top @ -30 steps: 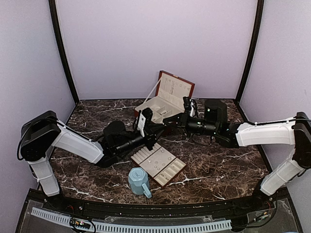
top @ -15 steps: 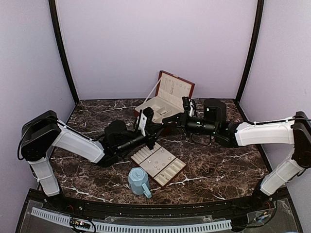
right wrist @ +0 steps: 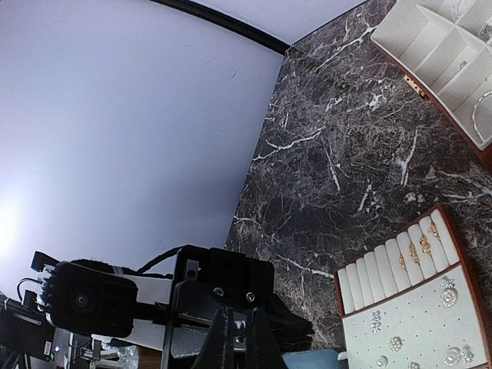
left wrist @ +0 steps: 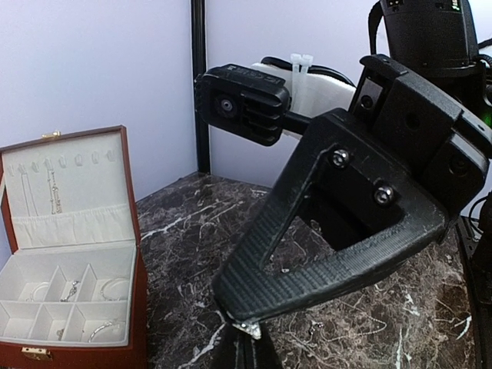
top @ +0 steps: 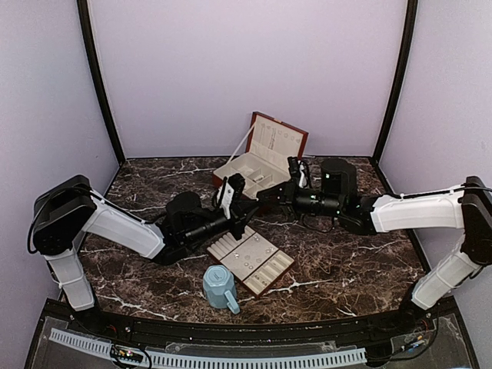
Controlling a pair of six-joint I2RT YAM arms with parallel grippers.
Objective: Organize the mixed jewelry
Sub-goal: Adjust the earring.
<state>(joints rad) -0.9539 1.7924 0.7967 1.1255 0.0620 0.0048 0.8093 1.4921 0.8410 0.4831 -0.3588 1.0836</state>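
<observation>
One box (top: 278, 142), one tray (top: 277, 270), one mug (top: 221, 288) counted on table (top: 346, 254) from above; two gripper tips close together between box and tray; left gripper (left wrist: 247, 342) clenched, tiny silvery piece (left wrist: 250, 329) seemingly pinched at tip; right gripper (right wrist: 234, 327) clenched, nothing seen held; three hoops (left wrist: 115, 288) in box compartments shown by left wrist; three gold pieces (right wrist: 421, 247) in tray slots shown by right wrist only.

stud (left wrist: 247, 329): tiny, silvery, sitting pinched between left gripper (left wrist: 250, 347) and right gripper (left wrist: 237, 317) tips
hoop (left wrist: 115, 288): thin, lying flat in box (left wrist: 141, 323)
</observation>
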